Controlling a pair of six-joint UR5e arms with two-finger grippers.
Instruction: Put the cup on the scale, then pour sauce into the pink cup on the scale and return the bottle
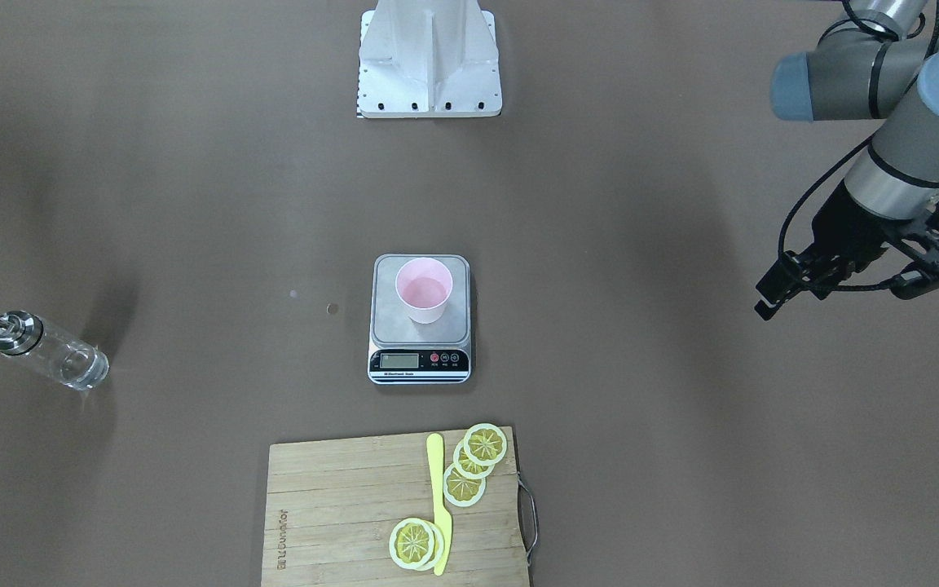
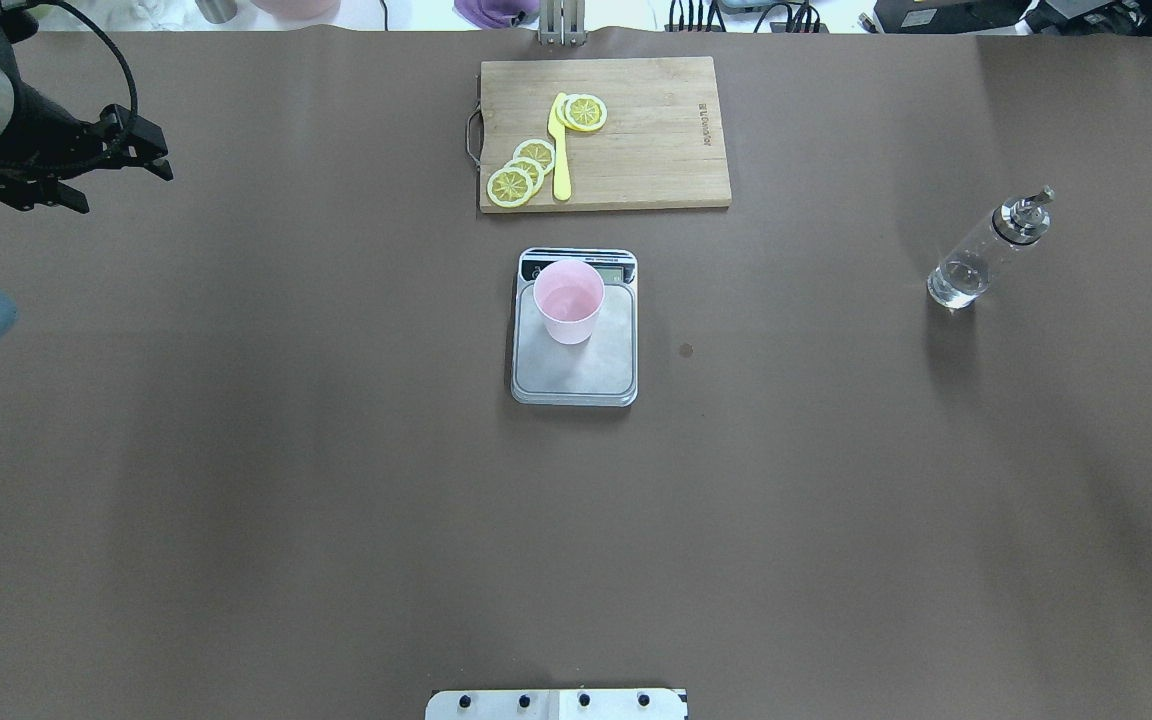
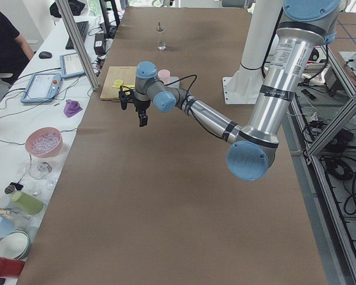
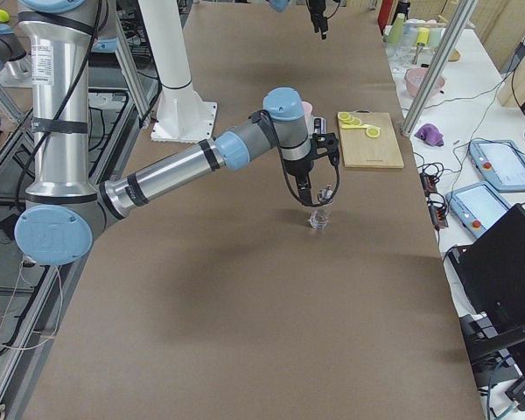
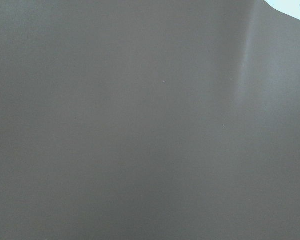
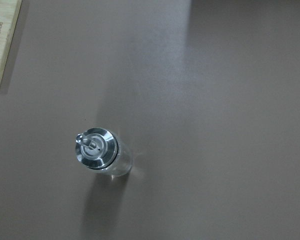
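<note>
The pale pink cup (image 1: 424,289) stands upright on the steel platform of the scale (image 1: 388,326), also in the overhead view (image 2: 568,300). The clear glass bottle (image 1: 46,352) with a metal spout stands alone on the table at the robot's right (image 2: 986,252); a little clear sauce (image 2: 951,285) lies at its bottom. My left gripper (image 1: 840,297) is open, empty and raised, far out at the table's left side (image 2: 126,192). My right gripper (image 4: 315,194) hovers just above the bottle (image 4: 319,219); it is open. The right wrist view looks down on the bottle top (image 6: 96,148).
A wooden cutting board (image 1: 339,514) with lemon slices (image 1: 469,465) and a yellow knife (image 1: 439,505) lies beyond the scale, on the operators' side (image 2: 656,150). The robot's base plate (image 1: 429,81) sits at the near table edge. Two small spots (image 1: 332,309) mark the mat beside the scale.
</note>
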